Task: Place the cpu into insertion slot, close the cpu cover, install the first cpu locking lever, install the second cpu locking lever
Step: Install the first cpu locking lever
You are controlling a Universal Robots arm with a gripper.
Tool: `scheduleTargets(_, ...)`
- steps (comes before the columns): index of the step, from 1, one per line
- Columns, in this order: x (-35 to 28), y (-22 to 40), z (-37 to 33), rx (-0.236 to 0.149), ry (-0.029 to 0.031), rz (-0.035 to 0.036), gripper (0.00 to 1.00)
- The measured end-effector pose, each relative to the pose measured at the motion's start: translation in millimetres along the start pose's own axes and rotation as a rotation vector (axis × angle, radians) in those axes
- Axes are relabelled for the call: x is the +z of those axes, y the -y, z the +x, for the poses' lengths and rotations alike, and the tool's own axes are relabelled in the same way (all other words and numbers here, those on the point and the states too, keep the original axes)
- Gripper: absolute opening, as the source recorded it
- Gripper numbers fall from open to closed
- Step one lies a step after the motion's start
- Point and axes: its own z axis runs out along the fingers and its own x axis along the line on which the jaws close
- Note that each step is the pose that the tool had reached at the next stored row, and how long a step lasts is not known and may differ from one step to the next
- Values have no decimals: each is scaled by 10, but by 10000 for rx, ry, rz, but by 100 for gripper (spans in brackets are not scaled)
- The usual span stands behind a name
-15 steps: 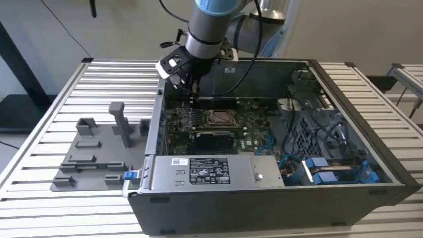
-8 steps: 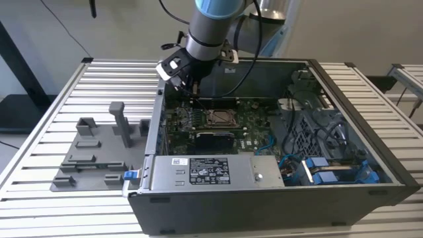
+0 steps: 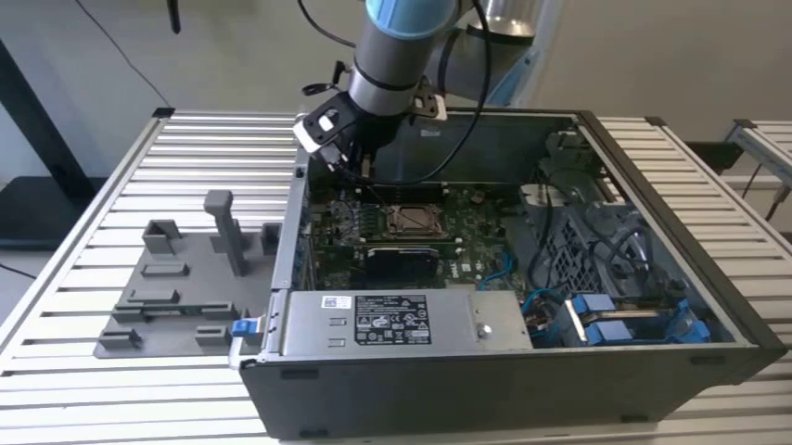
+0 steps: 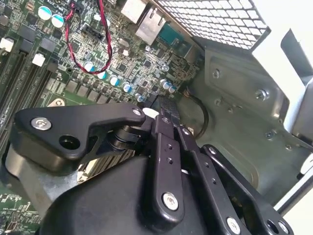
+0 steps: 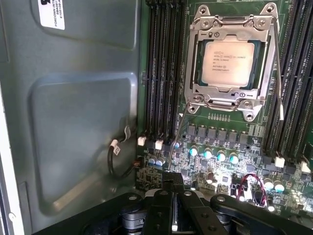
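One cpu lies framed by the lowered cpu cover — end effector nearby.

A pale table of long ribbed metal slats carries an open grey computer case, set toward the exterior view's right. Just beside the case, on the exterior view's left, lies a flat grey fixture plate with upright blocks and posts, a small blue piece at its near edge
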Motion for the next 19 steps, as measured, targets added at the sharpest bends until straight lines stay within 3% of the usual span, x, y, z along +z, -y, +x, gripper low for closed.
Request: scheduleTargets(19,6,-16,5,4,-5,11,11)
